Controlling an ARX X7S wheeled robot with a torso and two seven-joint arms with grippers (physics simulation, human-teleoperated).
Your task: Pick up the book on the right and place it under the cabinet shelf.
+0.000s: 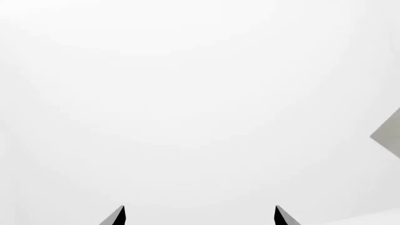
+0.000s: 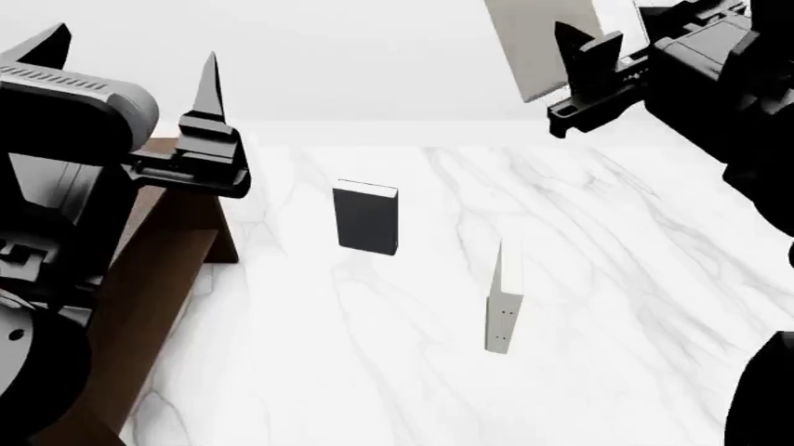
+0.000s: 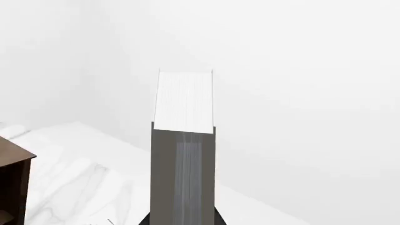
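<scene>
Three books show in all. The book (image 2: 536, 48), plain and grey-white, is lifted clear of the white marble tabletop (image 2: 620, 242), clamped between the fingers of the right gripper (image 2: 583, 65) high over the table's far right part; the right wrist view shows it (image 3: 183, 154) end-on, its page edge pointing away, the two fingers hugging its sides. Two books remain standing on the table: one dark charcoal book (image 2: 366, 218) upright toward the far middle, and one pale book with small dots on its spine (image 2: 501, 302) nearer the centre, well apart from it. One cabinet shelf (image 2: 162, 279), dark brown, stands along the left edge. The left gripper (image 2: 130, 88) hangs above it, its two fingers (image 1: 115, 216) spread apart and holding nothing.
</scene>
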